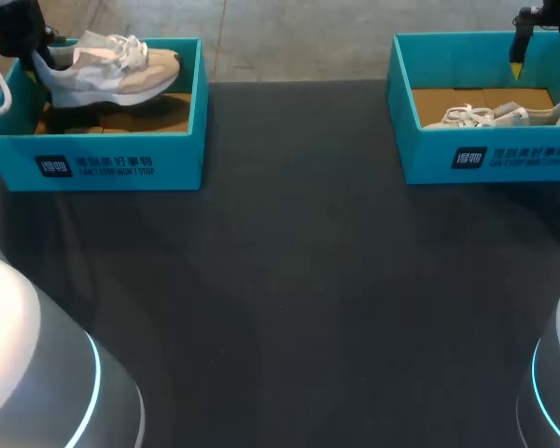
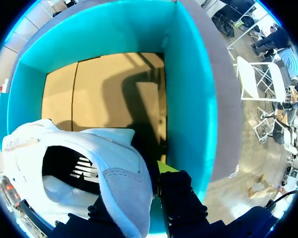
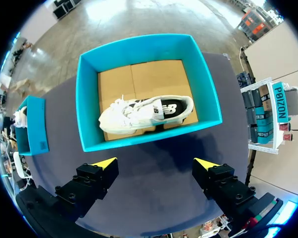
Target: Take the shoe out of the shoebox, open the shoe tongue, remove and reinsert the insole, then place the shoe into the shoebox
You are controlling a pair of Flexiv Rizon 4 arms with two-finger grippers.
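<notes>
A white and beige shoe [image 1: 112, 70] hangs level over the left teal shoebox [image 1: 103, 163]. My left gripper [image 1: 37, 51] is shut on its heel. From the left wrist, the heel collar [image 2: 114, 163] sits in my left gripper [image 2: 139, 188], with one yellow fingertip [image 2: 164, 168] showing outside it and the box's cardboard floor [image 2: 109, 94] below. A second white shoe [image 1: 499, 115] stands upright in the right teal shoebox [image 1: 490, 159]. My right gripper [image 1: 518, 65] hovers above that box's near side. It stands open [image 3: 156, 163], well above the shoe [image 3: 144, 113].
Both boxes stand at the far edge of the dark table [image 1: 289, 280], one at each side. In the right wrist view the right box's rim [image 3: 87, 99] frames its shoe, and the left box [image 3: 32, 131] shows off to the side.
</notes>
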